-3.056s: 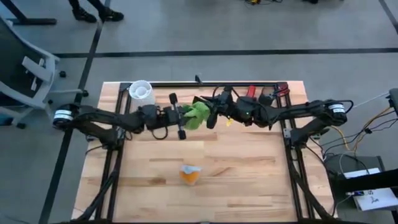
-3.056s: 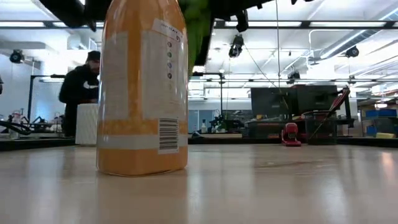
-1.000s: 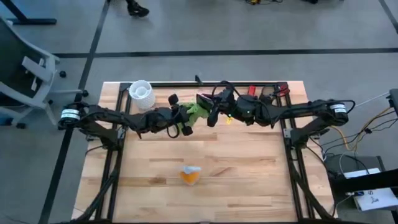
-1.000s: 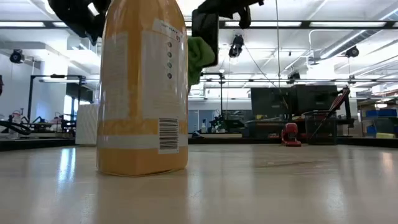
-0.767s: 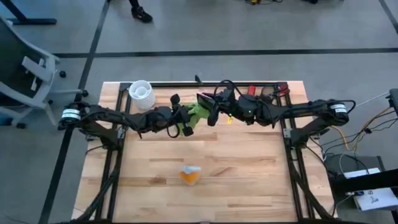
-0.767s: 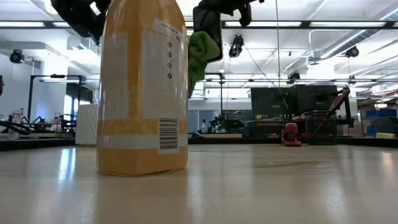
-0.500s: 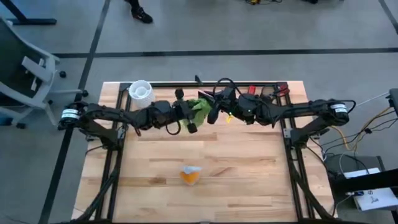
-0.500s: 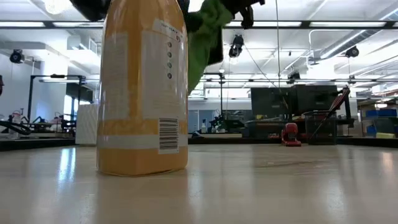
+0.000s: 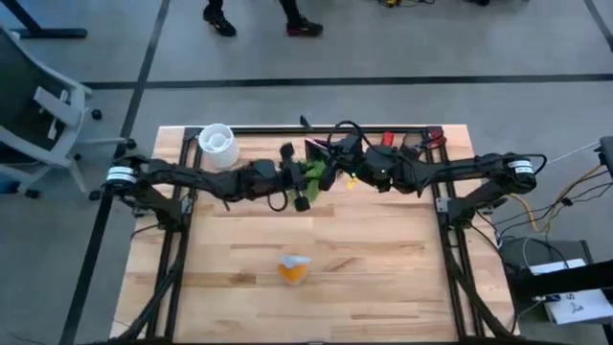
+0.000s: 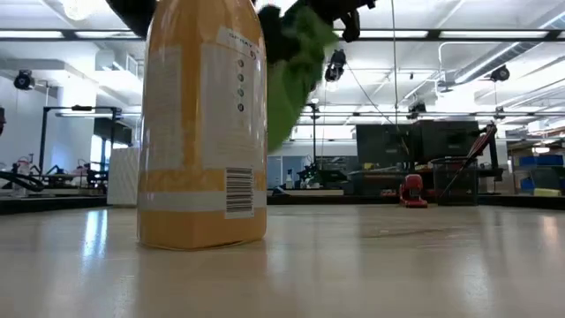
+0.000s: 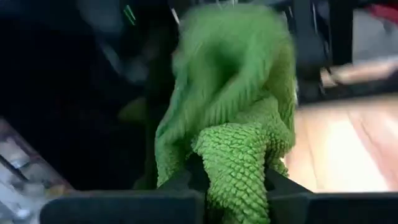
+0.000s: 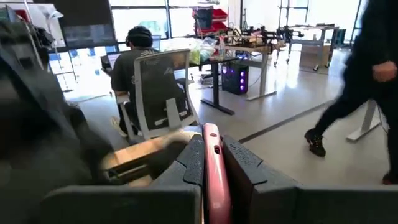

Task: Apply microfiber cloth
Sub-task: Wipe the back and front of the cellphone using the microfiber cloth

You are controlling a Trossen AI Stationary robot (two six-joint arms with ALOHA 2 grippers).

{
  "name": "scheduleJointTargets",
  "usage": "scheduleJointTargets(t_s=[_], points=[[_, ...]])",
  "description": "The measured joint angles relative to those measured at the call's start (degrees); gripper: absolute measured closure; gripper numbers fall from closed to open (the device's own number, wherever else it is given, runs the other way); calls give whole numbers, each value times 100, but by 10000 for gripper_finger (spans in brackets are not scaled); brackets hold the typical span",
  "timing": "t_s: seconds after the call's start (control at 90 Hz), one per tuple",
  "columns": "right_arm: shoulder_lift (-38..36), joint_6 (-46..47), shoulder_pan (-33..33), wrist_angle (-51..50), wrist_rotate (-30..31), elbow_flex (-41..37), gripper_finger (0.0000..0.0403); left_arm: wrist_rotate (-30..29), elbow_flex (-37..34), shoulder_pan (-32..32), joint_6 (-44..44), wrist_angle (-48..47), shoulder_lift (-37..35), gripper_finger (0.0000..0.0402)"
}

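High view, wooden table (image 9: 364, 259) (pale planks), grey floor (image 9: 383, 48)

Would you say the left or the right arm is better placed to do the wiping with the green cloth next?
Left. The left claw is shut on the microfiber cloth, while the right claw is clamped on a thin red-edged object.

Both arms reach in from the frame's sides and meet at upper centre of the high view, raised off the table. The left gripper (image 9: 305, 179) points right, fingers (image 11: 186, 180) pinched on green fabric — the right gripper (image 9: 319, 158) faces it, fingers (image 12: 193, 162) clamped on a thin red-edged slab.
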Motion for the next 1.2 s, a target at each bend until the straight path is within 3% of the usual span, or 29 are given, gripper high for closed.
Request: scheduleJointTargets(t_s=[0.189,0.389,0.556,0.656,0.856,0.989,1.2], points=[[-66,69,85,-42,-63,6,393,-828,-10,1,211,-329,427,381],[-110,189,249,-410,-118,9,393,-1881,-14,15,713,-750,212,381],[-111,212,313,-636,-92,9,393,-2000,-74,22,839,-1194,-49,381],[-111,143,302,-803,-9,0,393,-1782,-79,2,597,-1738,-236,381],[-111,-155,297,-1060,518,-2,393,-421,-92,-2,-147,-2944,-551,381],[-54,-299,293,-1016,607,0,393,524,-221,-7,-365,-2256,-630,381],[208,-185,327,-1049,460,-7,393,753,-309,9,-238,-1036,-559,381]])
